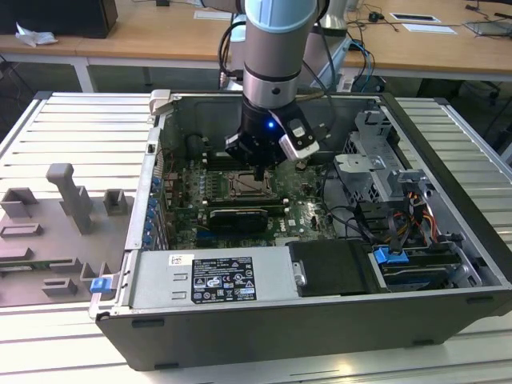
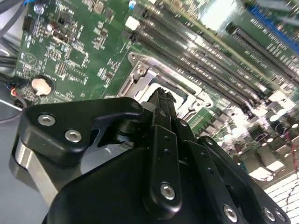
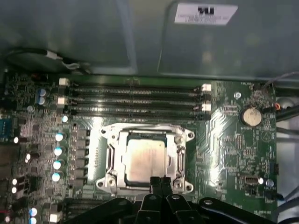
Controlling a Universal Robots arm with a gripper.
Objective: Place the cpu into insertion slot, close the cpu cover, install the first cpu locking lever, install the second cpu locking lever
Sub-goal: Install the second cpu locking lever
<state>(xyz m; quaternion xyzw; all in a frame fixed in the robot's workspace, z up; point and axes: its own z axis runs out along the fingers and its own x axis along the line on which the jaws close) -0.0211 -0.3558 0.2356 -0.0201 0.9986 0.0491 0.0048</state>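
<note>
Gripper (image 3: 160, 179): fingertips pressed together, holding nothing, poised at one edge of the socket.
Cpu (image 3: 145, 161): already seated in the insertion slot (image 1: 246, 186), pale metal top showing.
Cpu cover (image 3: 122, 161): silvery frame appears to lie flat around the chip, though I cannot tell whether it is fully down.
Locking levers: hard to pick out along the socket sides.
Risk: fingertips may slip off thin metal and strike the memory slots (image 3: 135, 99) or the green motherboard (image 3: 224, 144).
</note>
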